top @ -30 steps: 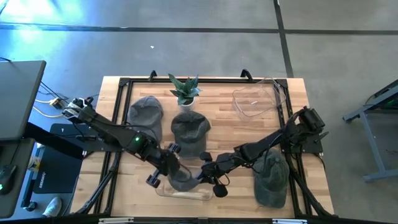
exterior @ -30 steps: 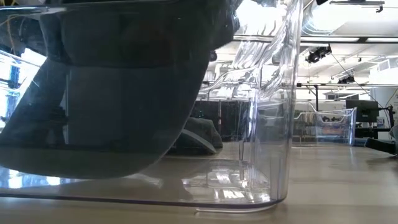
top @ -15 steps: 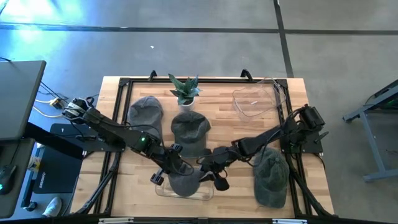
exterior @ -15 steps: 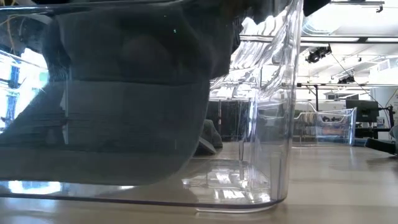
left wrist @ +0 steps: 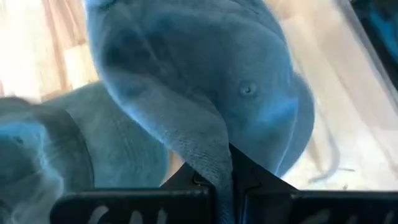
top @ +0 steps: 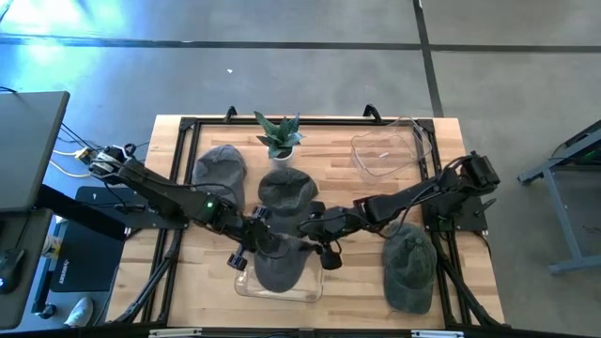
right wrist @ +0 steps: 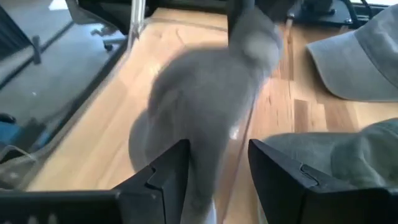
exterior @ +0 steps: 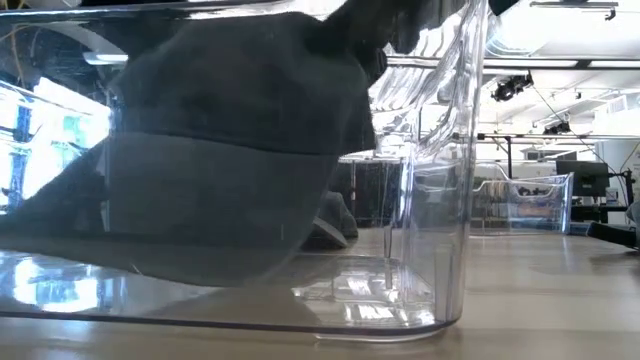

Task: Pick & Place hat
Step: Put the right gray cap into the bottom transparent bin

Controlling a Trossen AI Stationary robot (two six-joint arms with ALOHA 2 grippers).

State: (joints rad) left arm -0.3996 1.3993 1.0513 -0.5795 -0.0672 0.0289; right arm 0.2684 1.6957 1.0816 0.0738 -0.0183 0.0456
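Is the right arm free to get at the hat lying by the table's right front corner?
Probably yes. The right gripper has its jaws open, and the hat by the corner lies uncovered beside that arm.

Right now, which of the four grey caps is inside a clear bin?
The grey cap at the table's near edge, hanging into the clear plastic bin with the left hand pinching it. The other three lie on bare wood.

The hat (top: 278,266) is matt grey cloth — softly woven; its bin (exterior: 440,200) is glossy clear plastic; the desk (top: 357,188) is smooth pale wood.
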